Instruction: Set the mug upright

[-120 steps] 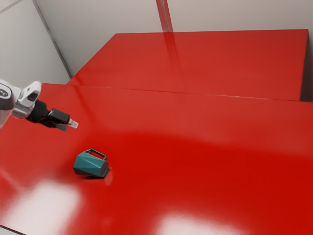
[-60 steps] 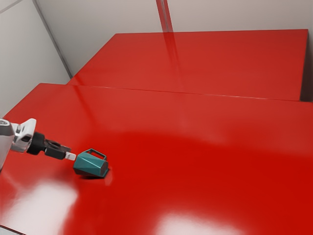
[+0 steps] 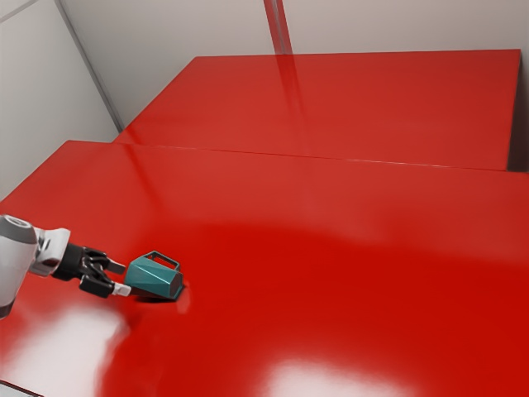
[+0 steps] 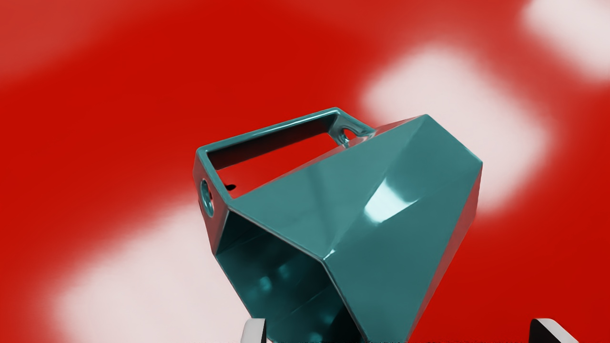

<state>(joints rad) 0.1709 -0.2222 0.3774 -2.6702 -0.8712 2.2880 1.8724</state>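
While the mug [image 3: 154, 278] lies sideways, rim partly cut off in the wrist view, gripper [image 3: 119, 279] spread open beside it.

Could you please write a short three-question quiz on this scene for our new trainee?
1. Which end of the mug faces the gripper, its open mouth or its base?
2. The gripper's fingers are: A) spread apart, B) pressed together, C) crossed.
3. True or false: the mug is standing upright.

Key: 1. Its open mouth. 2. A. 3. False; it lies on its side.
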